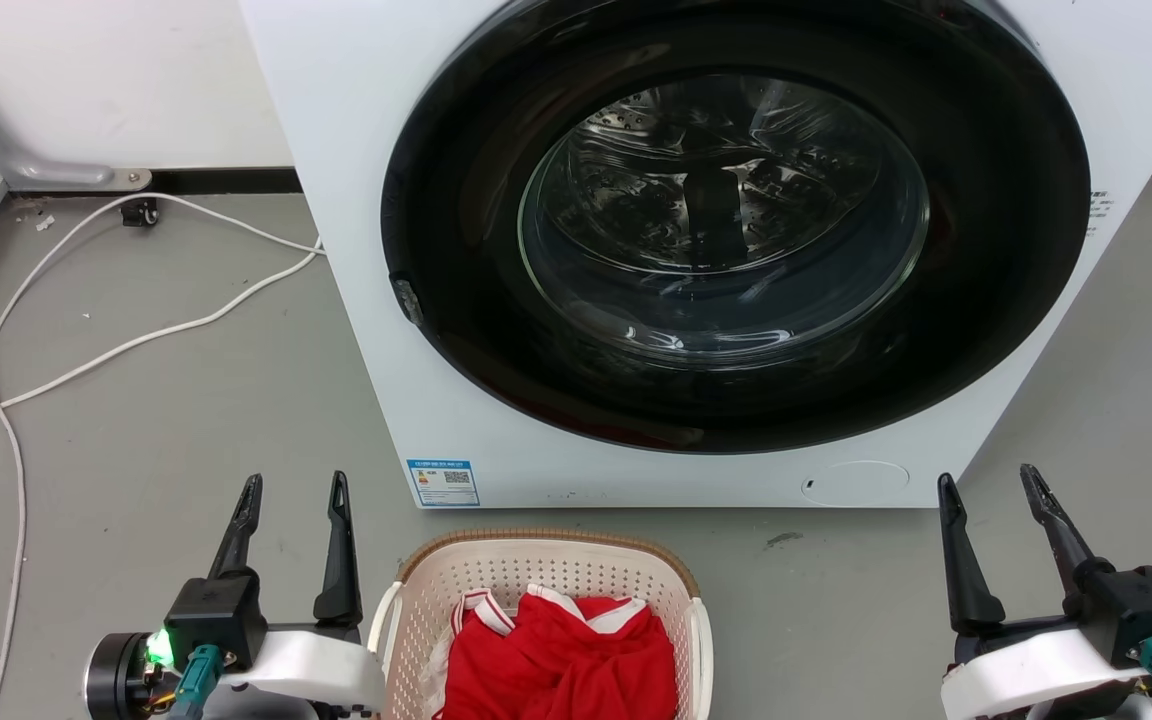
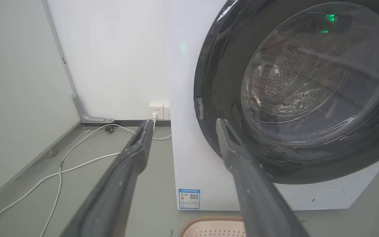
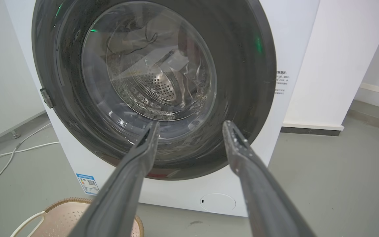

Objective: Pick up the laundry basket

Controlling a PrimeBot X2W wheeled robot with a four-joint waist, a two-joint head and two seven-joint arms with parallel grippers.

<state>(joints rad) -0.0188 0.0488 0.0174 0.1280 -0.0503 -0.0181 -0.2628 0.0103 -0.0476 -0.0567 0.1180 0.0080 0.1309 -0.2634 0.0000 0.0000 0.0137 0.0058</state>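
Laundry basket job, and honestly I'm right at the start of it; nothing is gripped yet. The laundry basket (image 1: 546,541) sits on the grey floor (image 1: 186,420) directly in front of me, just short of the washer (image 1: 356,250), with a red garment (image 1: 566,650) heaped inside; its near end runs off the bottom of my head view.

My left gripper (image 1: 296,480) hovers just beside the basket's left side, fingers spread with nothing between them; my right gripper (image 1: 986,476) is spread and empty too, but it's well apart from the basket, out over bare floor. Both sets of fingers point at the washer rather than down at the basket; each wrist view catches just a corner of the basket at the bottom.

I'd call this the approach step; roughly lined up, not reaching. Next move, as I read it: bring the right arm inward so both grippers flank the basket evenly, tilt the wrists down, and get each pair of fingers around a white side handle (image 1: 704,645); then close and lift both together so it stays level and the garment doesn't slide out. The white cable (image 1: 136,345) lies off to the left, well clear of the basket; no worry there, I reckon.
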